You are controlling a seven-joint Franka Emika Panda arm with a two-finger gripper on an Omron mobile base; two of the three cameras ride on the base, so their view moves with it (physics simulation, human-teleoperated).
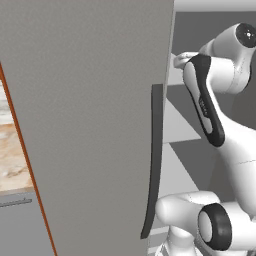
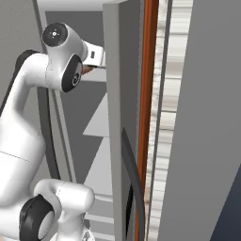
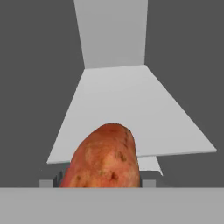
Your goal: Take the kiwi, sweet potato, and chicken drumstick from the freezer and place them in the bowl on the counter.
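Standing open, the freezer (image 1: 95, 125) shows its grey door at nine o'clock of the left base view, pale shelves (image 3: 131, 113) inside. Reaching in, the gripper (image 3: 99, 183) clasps the sweet potato (image 3: 104, 159), at six o'clock in the hand view above a shelf.

The left base view looks forward from close behind the freezer door (image 1: 95, 125), facing its outer face and handle (image 1: 155, 160), past its edge to the shelves (image 1: 175, 125). The right base view faces the door (image 2: 115, 117) edge-on from the other side; both share arm, handle and shelves. The hand view looks along a shelf (image 3: 131, 113), very near the sweet potato (image 3: 103, 157).
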